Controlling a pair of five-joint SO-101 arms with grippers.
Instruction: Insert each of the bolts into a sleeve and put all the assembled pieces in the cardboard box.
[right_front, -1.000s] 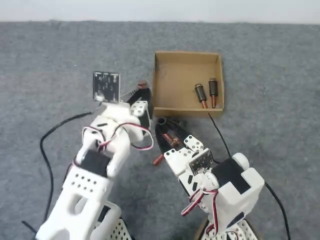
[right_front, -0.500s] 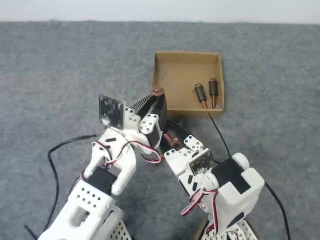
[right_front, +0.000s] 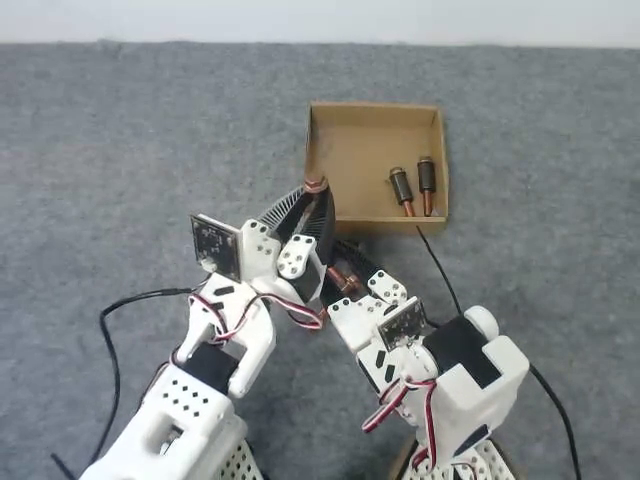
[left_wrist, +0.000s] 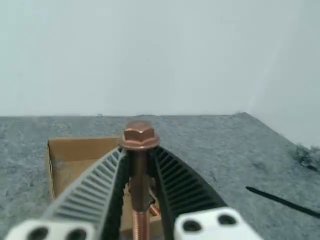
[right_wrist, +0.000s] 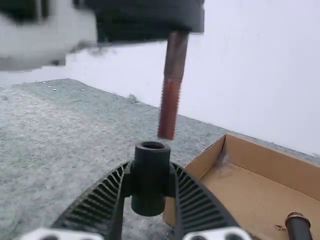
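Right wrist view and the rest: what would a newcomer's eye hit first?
The copper bolt, clamped upright in the left pincer, hangs with its tip just above the mouth of the black sleeve gripped by the right pincer. Just beyond, the cardboard box already holds two assembled pieces.

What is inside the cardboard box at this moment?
Two assembled pieces lie side by side in the cardboard box, toward its right wall. The left gripper and its bolt cover the near left corner.
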